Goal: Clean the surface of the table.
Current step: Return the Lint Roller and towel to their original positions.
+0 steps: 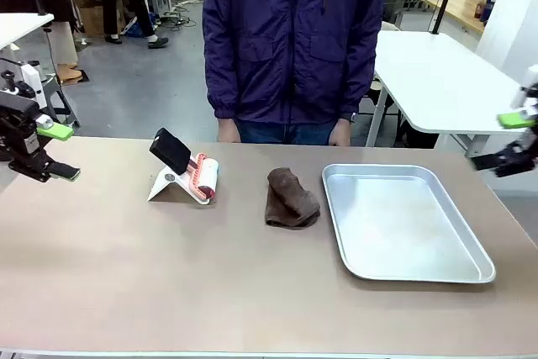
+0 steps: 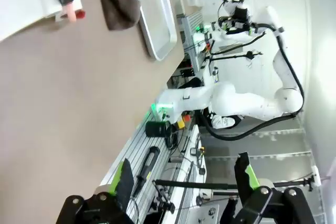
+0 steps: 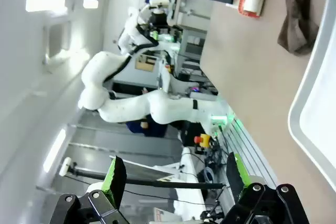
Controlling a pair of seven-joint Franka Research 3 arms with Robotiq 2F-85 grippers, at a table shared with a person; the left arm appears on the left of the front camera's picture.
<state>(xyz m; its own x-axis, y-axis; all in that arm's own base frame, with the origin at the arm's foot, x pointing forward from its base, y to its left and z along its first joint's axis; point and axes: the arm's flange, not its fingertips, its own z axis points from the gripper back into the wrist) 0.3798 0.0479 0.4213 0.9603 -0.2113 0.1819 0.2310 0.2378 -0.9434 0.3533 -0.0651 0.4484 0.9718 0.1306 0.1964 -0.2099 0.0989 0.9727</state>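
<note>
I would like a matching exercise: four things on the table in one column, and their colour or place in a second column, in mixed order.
Things:
1. cloth
2. tray
3. lint roller
4. left gripper

Descriptions:
a. shiny metal, on the robot's right side of the table
b. open, at the left edge
c. dark brown, crumpled, in the middle
d. white and red, with a black handle

Pairs: 1-c, 2-a, 3-d, 4-b

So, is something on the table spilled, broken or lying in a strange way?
Nothing is spilled or broken. The brown cloth lies crumpled in a heap on the table, left of the metal tray, and the lint roller rests on its white stand. Both grippers hang open, off to the sides.
</note>
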